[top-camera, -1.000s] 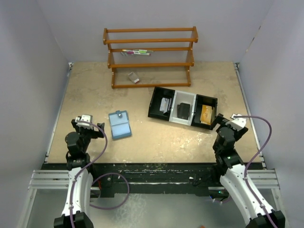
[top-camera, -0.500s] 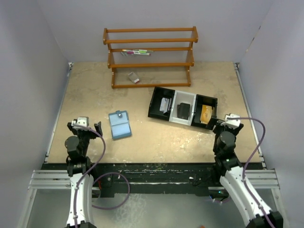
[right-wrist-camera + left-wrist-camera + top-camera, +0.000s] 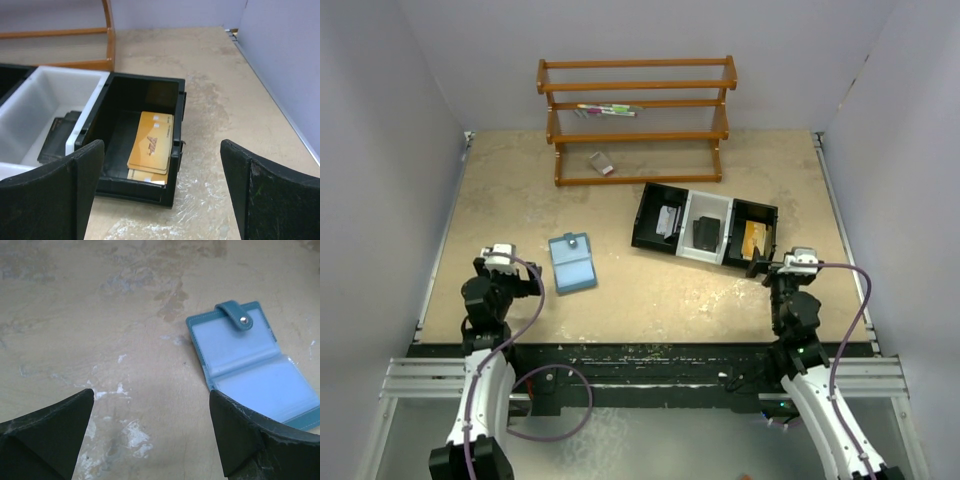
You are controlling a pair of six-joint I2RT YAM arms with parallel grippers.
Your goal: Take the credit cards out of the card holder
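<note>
Left gripper (image 3: 151,405) is wide open w/ nothing btwn the fingers, hanging low over the table (image 3: 520,200) near the front-left edge. Card holder (image 3: 250,365) lies flat and open just ahead and to the right of it, not touching. Its snap tab (image 3: 239,315) is at the far end, pale-blue sleeves facing up. I can't tell from my views whether any credit cards sit in those sleeves, tbh.

Right gripper (image 3: 162,145) is also spread wide w/ nothing in it, close to the right end of the black 3-compartment tray (image 3: 145,81) and pointing at it. Right compartment has gold-orange cards (image 3: 150,142) stacked flat. The white middle one has a dark flat thing (image 3: 57,140), can't ID it. Left compartment holds smth light grey (image 3: 667,220), too small to make out. Tray sits well apart from the holder, to its right.

Wooden rack (image 3: 640,137) stands at the back by the wall, w/ coloured pens (image 3: 607,109) on a shelf and a small grey bit (image 3: 602,163) on its lowest shelf.
</note>
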